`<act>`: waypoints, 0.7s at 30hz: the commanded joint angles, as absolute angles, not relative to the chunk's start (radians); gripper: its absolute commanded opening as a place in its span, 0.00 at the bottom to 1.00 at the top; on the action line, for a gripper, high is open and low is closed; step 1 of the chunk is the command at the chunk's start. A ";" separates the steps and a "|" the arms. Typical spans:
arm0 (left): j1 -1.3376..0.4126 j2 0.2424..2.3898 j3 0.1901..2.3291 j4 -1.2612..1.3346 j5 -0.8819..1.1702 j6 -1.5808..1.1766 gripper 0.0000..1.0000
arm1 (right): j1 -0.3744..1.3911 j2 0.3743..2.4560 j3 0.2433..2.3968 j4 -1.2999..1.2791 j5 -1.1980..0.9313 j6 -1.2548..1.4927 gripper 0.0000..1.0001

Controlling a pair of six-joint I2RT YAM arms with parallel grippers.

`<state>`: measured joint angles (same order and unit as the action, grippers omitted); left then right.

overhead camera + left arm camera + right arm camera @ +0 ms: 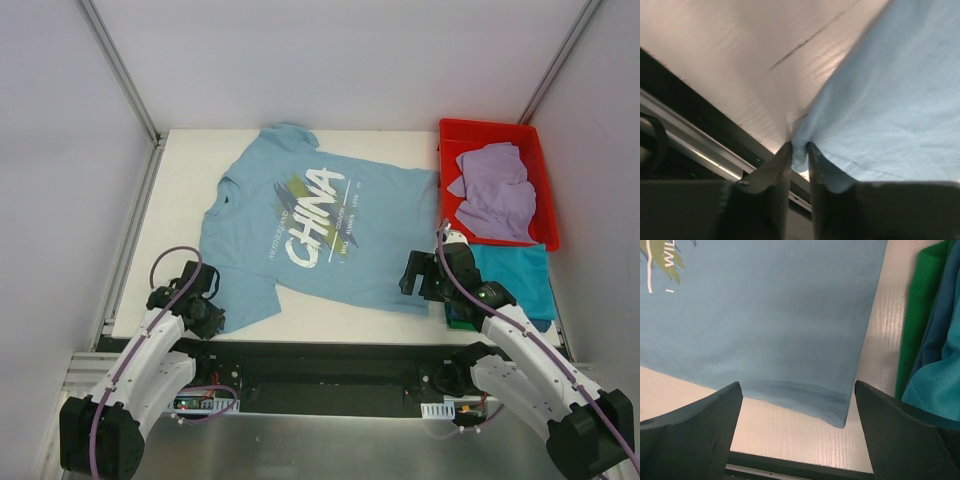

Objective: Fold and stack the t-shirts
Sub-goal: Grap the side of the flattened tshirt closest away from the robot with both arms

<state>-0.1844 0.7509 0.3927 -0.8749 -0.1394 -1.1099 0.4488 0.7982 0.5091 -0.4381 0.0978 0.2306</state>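
Cloth lay spread flat across the table (190, 160): the light blue tee (300, 230), print up. The left gripper (799, 146) was nearly closed, its fingers (775, 170) pinching the tee's near-left edge, with the fabric gathered into a small peak between them. The right gripper (797, 386) stood wide open, holding nothing, over the tee's near-right hem corner. Just right of that corner lay the teal tee (515, 275) on a stack, a green tee (915, 315) showing at its edge. The lavender tee (497, 190) sat crumpled in the red bin (448, 150) at the far right.
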 commanded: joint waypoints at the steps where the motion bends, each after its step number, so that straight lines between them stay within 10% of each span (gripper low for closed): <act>1: -0.193 0.733 0.376 -0.841 -0.098 -1.115 0.10 | 0.437 0.811 0.506 -0.414 0.091 0.225 0.96; 21: -0.193 0.660 0.525 -0.629 0.020 -0.944 0.00 | 0.465 0.799 0.446 -0.528 0.054 0.354 0.86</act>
